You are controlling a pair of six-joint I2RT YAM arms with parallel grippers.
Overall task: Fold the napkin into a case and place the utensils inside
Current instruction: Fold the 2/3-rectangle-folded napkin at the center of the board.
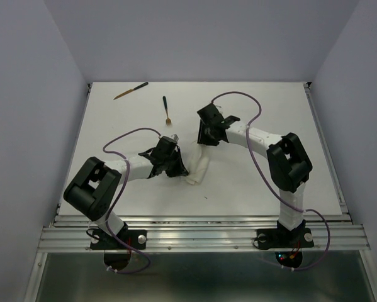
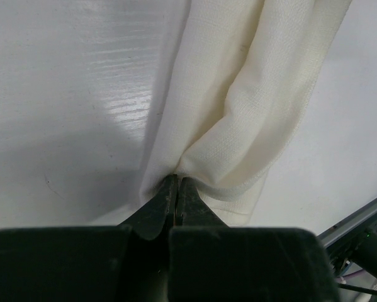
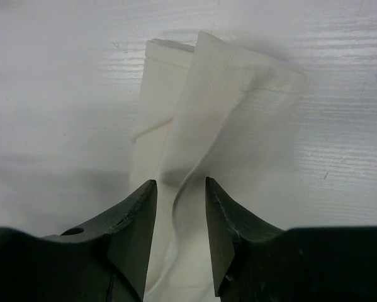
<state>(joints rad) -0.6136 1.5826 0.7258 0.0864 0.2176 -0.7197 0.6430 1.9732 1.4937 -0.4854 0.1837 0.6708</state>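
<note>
Now, reading from the left. Near the back left of the worktop (image 1: 106,113) we note a wooden knife (image 1: 130,91), dark handle, lying at a slant. Just to its right, apart from it, lies a wooden fork (image 1: 167,111), dark end pointing away from the arms. Both utensils rest bare on the worktop, well apart from the cloth.

Next, the left tool (image 1: 174,167). In its wrist view the left tool (image 2: 177,185) is clenched, tips pressed together on a fold at the near end of the napkin (image 2: 238,113), and the cloth bunches into soft ridges running away from the tips.

At centre, between the two arms, the napkin (image 1: 199,165) lies as a narrow, long, loosely gathered strip, its folds uneven.

Finally, the right tool (image 1: 205,137) sits over the strip's far end. In its wrist view the right tool (image 3: 179,189) stands released, jaws apart and straddling a raised ridge of the napkin (image 3: 201,94). We cannot tell whether either finger touches the cloth. The layered end of the strip lies flat just beyond the tips.
</note>
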